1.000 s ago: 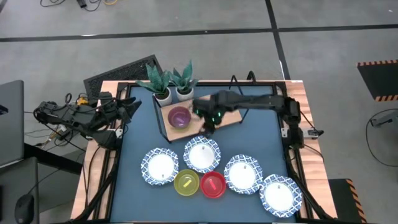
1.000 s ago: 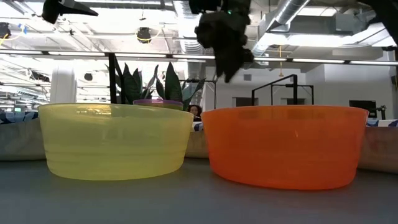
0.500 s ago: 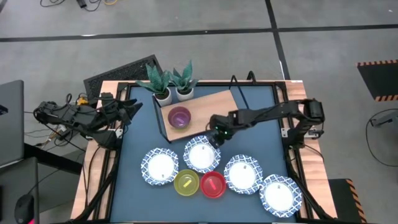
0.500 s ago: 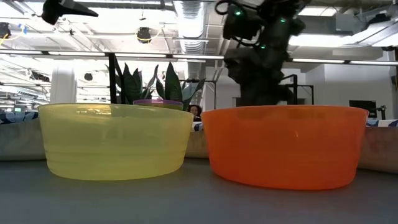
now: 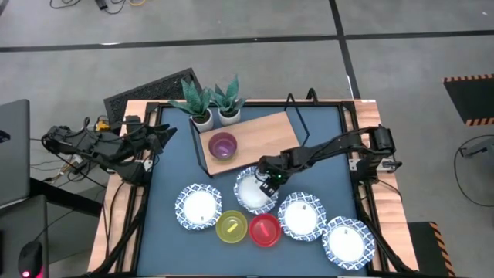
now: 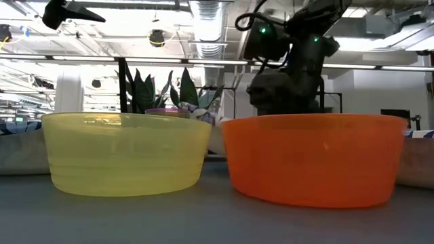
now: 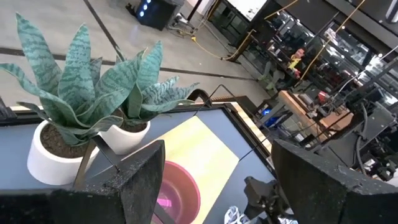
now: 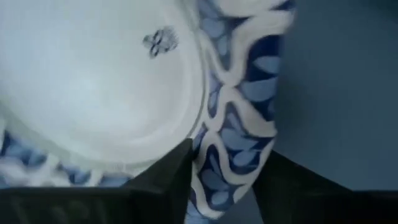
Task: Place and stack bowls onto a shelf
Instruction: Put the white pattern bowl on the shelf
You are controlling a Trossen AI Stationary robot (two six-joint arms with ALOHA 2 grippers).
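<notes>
My right gripper point(image 5: 266, 179) point(image 8: 229, 152) is down at the middle white bowl with the blue patterned rim point(image 5: 253, 193), shut on its rim. Three more such white bowls point(image 5: 198, 207) point(image 5: 302, 215) point(image 5: 347, 241) rest on the blue table, with the yellow bowl point(image 5: 231, 226) and the red bowl point(image 5: 264, 229) between them. The purple bowl point(image 5: 222, 145) sits on the wooden shelf board point(image 5: 258, 131). No green bowl shows. My left gripper point(image 5: 166, 133) point(image 7: 217, 149) waits open at the table's left edge. My right gripper has the white bowl by its blue patterned rim point(image 8: 233, 155), on the bowl's far right side. One finger point(image 8: 168, 180) is inside the bowl and one point(image 8: 292, 186) is outside. The fingers come from above, slanting in from the table's right. In the low view the bowl's edge point(image 6: 211, 132) stands raised behind the plain bowls.
Two small white plant pots point(image 5: 202, 117) point(image 5: 229, 115) stand at the shelf's far left corner. The shelf's black wire frame point(image 5: 297, 116) rises along its right side. Bare blue table point(image 5: 328, 166) lies to the right of the shelf.
My right gripper has left the shelf, moved toward the near edge and come down onto the middle white bowl's far right rim. The bowl has shifted slightly, and its edge now shows raised in the low view.
</notes>
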